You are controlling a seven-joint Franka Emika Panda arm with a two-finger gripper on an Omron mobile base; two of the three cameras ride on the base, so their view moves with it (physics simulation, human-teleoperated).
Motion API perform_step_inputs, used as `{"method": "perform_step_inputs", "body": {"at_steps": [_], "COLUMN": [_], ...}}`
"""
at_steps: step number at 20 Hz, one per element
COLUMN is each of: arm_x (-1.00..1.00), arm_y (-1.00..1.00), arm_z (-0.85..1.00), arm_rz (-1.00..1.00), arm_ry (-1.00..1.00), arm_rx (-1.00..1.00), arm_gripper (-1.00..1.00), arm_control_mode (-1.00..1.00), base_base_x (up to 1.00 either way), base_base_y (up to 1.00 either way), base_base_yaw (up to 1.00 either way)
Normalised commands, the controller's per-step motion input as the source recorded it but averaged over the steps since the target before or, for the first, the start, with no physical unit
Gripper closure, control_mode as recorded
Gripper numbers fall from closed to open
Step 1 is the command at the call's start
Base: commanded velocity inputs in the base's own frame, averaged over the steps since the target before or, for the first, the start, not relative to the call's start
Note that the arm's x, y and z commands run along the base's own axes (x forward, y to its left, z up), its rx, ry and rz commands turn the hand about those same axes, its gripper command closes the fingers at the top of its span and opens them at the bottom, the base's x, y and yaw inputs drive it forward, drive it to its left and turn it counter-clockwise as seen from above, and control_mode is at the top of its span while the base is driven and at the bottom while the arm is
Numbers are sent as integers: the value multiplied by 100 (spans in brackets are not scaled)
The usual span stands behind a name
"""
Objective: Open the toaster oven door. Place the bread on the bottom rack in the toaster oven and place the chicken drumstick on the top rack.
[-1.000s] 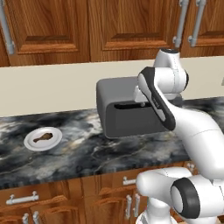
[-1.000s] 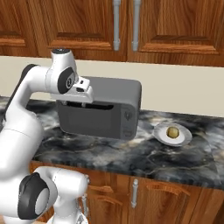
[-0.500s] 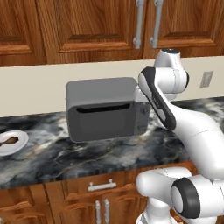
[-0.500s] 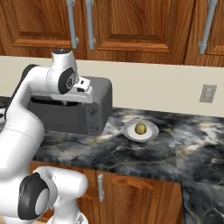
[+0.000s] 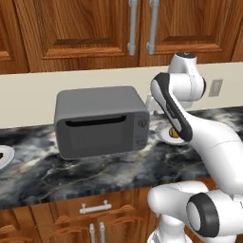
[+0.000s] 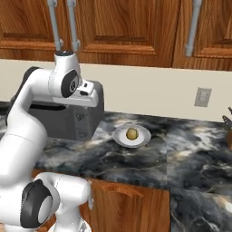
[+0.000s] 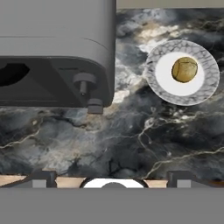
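- The toaster oven [image 5: 100,121] stands on the dark marbled countertop [image 5: 95,173], back against the cream wall, under the wooden upper cabinets [image 5: 95,28].
- The toaster oven door [image 5: 97,135] is shut, flat against the oven's front; its long handle [image 5: 95,121] runs along the door's upper edge. Racks are hidden behind it.
- Two knobs [image 5: 141,124] sit on the narrow panel at the oven's right side; from the hand view they stick out over the counter, one above the other [image 7: 84,81].
- The bread [image 6: 132,133], a round yellowish-brown roll, lies in the middle of a white plate with a grey patterned rim [image 6: 118,137]. The plate rests on the counter just beside the oven's right end, not touching it.
- In the hand view the roll [image 7: 184,69] is centred on that plate [image 7: 153,76], with bare marble between plate and oven corner.
- In the left base view a second white plate [image 5: 4,156] is cut by the left frame edge, well apart from the oven; what it carries cannot be made out.
- The gripper [image 6: 87,93] hangs above the counter near the oven's right end, pointing down, carrying nothing. Its finger tips [image 7: 43,177] peek in at the bottom of the hand view, set wide apart.
- A wall outlet [image 6: 202,97] is on the backsplash to the right of the roll's plate.
- Lower cabinet drawers with silver handles [image 5: 95,207] run under the counter.
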Motion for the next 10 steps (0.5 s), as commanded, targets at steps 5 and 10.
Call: {"method": "perform_step_inputs", "body": {"at_steps": [5,10], "arm_x": [0,0], "arm_y": [0,0], "arm_z": [0,0], "arm_rz": [0,0], "arm_ry": [0,0], "arm_rx": [0,0], "arm_gripper": [-100,-100], "arm_control_mode": [100,100], "base_base_x": [40,18], "base_base_y": [-42,-44], "base_base_yaw": [-8,-8]}}
